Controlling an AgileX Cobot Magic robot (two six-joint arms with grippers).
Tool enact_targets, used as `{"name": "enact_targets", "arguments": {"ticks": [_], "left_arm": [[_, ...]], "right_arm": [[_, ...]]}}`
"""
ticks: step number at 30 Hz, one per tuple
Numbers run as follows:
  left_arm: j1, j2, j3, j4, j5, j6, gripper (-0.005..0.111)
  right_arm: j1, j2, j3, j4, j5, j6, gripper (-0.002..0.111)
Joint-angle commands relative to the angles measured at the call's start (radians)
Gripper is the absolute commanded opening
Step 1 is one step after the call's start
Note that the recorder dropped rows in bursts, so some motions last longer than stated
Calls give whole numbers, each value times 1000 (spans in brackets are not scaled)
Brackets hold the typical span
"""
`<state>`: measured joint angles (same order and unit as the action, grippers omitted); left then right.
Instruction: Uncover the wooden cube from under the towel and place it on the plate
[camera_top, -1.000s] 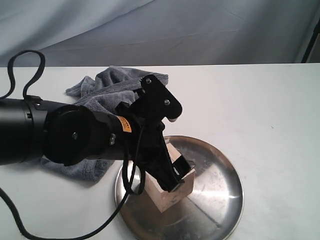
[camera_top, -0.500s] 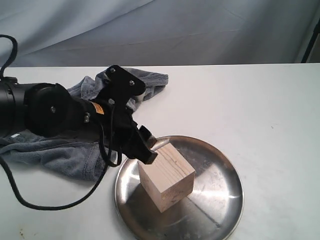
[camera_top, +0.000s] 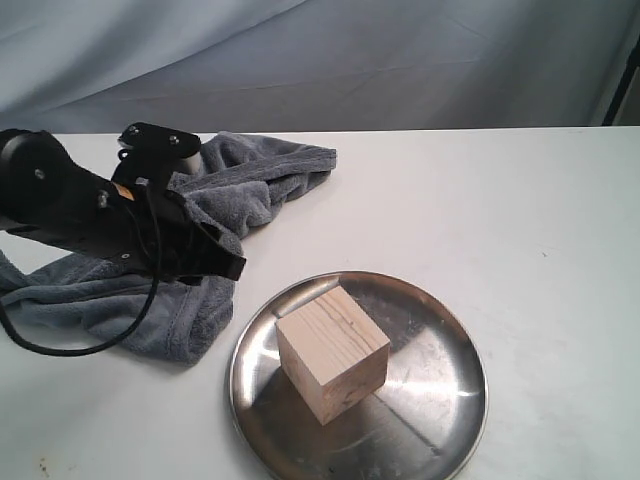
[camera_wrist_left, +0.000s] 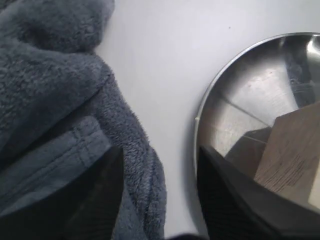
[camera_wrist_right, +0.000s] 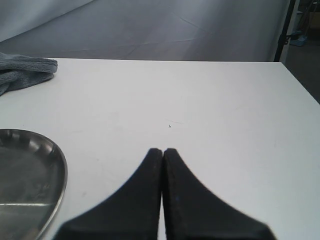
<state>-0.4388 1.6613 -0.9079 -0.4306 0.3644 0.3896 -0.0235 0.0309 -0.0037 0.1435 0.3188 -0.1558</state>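
One wooden cube (camera_top: 332, 352) sits flat on the one plate (camera_top: 440, 340). It is left of the plate's middle in the exterior view, with a corner turned toward the camera and grain lines showing on its top and sides. The steel plate lies on the white worktop (camera_top: 520, 200). Its left rim is just beside the one towel (camera_top: 250, 185), a dark grey fleecy cloth bunched in a heap on the left part of the worktop.

Two grippers are in view. The left gripper (camera_top: 228, 266) hangs low over the near edge of the towel. It is clear of the cube and points roughly toward the plate's rim. In the left wrist view its jaws stand partly apart with nothing between them. Only the towel's hem and a strip of bare worktop show in the gap, while the plate's rim and the cube (camera_wrist_left: 292, 145) lie beyond one finger.

A small orange sticker (camera_top: 122, 190) on the left arm carries dark print too small to read. A black cable (camera_top: 60, 348) loops from that arm over the towel.

The right gripper (camera_wrist_right: 163, 150) shows only in its own wrist view. Its jaws are pressed together and hold nothing, above bare worktop, well apart from the towel and to one side of the plate's rim.
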Motion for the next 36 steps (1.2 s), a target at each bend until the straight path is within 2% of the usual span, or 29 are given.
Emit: {"name": "enact_targets", "arguments": {"ticks": [1,7,10,12,15,20,25,28,32,33,36], "left_arm": [[32,-8,-6,-4,35,-19,46],[32,-8,-6,2,64,-17,43],[32,-8,-6,54,71,-17,30],[32,-8,-6,82,88,-29,17],[32,-8,-6,139,120,-116,0],[75,-8,-6,393,260,-499,0],[148,-18,-6,693,531,-772,0],[170,-52,-6,780,608,-835,0],[173,-101,-6,806,699,-835,0],[173,-135,-1,803,778,-833,0],[173,-207,28,803,806,-833,0]], "right_arm": [[4,2,4,0,-5,-1,0],[4,2,4,0,-5,-1,0],[4,2,4,0,-5,-1,0],[4,2,4,0,-5,-1,0],[4,2,4,0,-5,-1,0],[4,2,4,0,-5,-1,0],[4,2,4,0,-5,-1,0],[4,2,4,0,-5,-1,0],[4,2,4,0,-5,-1,0],[4,2,4,0,-5,-1,0],[4,2,4,0,-5,-1,0]]}}
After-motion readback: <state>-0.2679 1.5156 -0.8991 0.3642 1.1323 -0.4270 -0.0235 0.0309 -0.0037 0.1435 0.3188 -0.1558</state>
